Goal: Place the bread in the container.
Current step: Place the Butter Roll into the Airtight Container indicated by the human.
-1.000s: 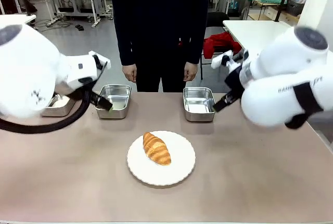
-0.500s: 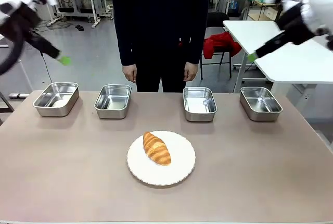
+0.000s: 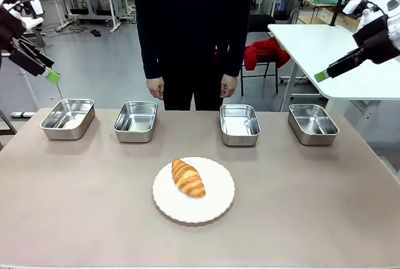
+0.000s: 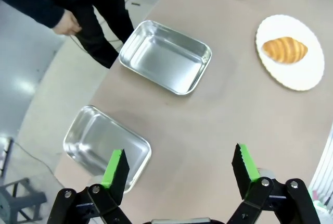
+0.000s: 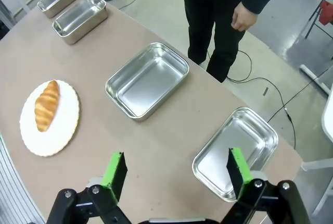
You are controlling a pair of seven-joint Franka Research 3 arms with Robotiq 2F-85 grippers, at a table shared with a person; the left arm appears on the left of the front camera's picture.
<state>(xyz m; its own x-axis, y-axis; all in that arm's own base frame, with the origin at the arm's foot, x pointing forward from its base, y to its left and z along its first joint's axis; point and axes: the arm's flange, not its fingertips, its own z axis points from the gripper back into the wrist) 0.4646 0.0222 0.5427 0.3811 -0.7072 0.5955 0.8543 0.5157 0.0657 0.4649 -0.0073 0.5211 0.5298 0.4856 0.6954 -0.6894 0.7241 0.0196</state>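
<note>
The bread, a golden-brown croissant [image 3: 188, 178], lies on a round white plate [image 3: 215, 203] at the table's middle. Four alike steel pans stand in a row along the far edge: far left [image 3: 67, 119], left of centre [image 3: 135, 121], right of centre [image 3: 239, 124], far right [image 3: 313, 124]. All look bare inside. My left gripper [image 3: 53, 76] hangs high off the table's left end and is open [image 4: 179, 169]. High off the right end, my right gripper [image 3: 322, 76] is open too [image 5: 176, 172]. Both wrist views look down on the croissant [image 4: 285, 50] [image 5: 47, 105] from far off.
A person in dark clothes stands at the far edge, hands [image 3: 155, 87] [image 3: 229, 86] hanging at their sides behind the two middle pans. A white table [image 3: 312, 40] and a chair with red cloth [image 3: 265, 51] stand beyond at the right.
Both arms have swung up and outward from low over the pans to high positions off the table's ends. The croissant, plate and pans have not moved.
</note>
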